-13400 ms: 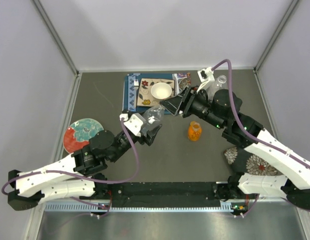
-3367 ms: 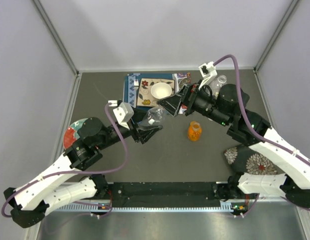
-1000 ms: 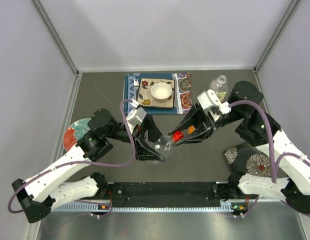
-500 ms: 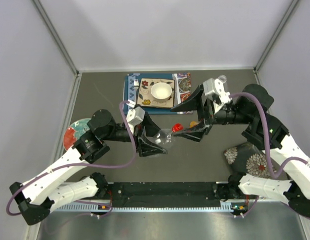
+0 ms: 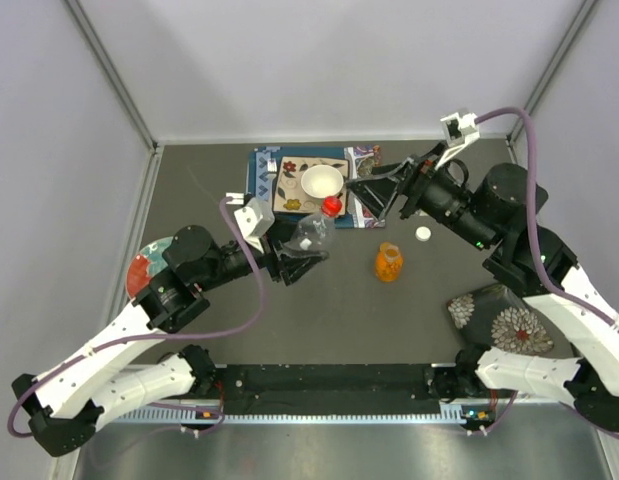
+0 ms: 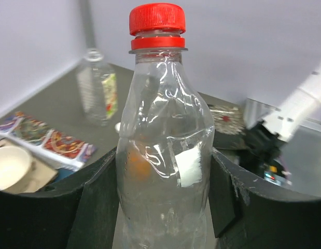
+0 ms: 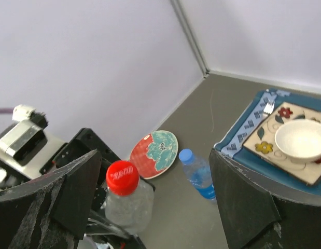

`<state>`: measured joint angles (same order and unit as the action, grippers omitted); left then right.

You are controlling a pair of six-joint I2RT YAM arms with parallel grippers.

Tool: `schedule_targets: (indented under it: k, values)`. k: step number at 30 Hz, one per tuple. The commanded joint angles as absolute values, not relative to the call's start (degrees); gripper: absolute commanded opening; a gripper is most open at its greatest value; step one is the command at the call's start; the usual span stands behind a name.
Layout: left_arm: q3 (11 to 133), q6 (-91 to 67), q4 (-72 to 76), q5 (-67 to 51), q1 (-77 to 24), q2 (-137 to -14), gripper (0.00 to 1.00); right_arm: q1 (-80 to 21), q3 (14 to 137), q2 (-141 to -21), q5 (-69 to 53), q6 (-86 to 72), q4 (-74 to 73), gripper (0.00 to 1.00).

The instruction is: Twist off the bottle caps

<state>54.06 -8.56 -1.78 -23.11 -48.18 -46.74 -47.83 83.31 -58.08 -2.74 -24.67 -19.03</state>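
Red cap [image 6: 157,19] sits on the clear bottle [image 6: 163,171] my left gripper [image 5: 297,252] clamps. My right gripper [image 5: 369,197], jaws apart, should straddle it squarely before closing and twisting.

My work cell from overhead: enclosure and bench.
A matt dark grey table top [image 5: 369,320] forms the floor of the cell. I see it closed in by a plain pale lavender-grey back wall [image 5: 329,70], a matching left wall [image 5: 49,150] and a right wall [image 5: 589,130], which meet at slanting silver metal corner struts [image 5: 114,75]. Along the near edge run a black mounting strip [image 5: 329,380], a ribbed aluminium rail [image 5: 329,412] and a brushed steel ledge [image 5: 329,455]. The light is even and diffuse, with soft shadows.
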Motion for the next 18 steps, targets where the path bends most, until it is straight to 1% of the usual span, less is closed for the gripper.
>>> schedule_targets:
  k: [1,5,7,14,18]
  values:
    - [53.2,-4.0,-1.2,-4.5,-49.3,-45.3,0.16,-49.3,86.5,-59.9,8.2,-34.4,-22.8,0.86]
    - [51.8,-2.5,-0.4,5.2,-50.8,-44.8,0.16,-53.0,89.5,-62.7,12.8,-34.5,-23.9,0.86]
    - [51.5,-1.7,-0.5,9.2,-51.6,-45.0,0.16,-54.1,90.5,-65.0,12.9,-34.5,-24.2,0.86]
    - [51.5,1.8,1.3,19.0,-56.5,-45.6,0.15,-55.5,94.2,-71.4,15.7,-35.0,-24.0,0.86]
    - [51.2,3.2,1.8,22.2,-57.9,-45.9,0.15,-55.7,95.0,-74.3,16.8,-35.9,-23.6,0.85]
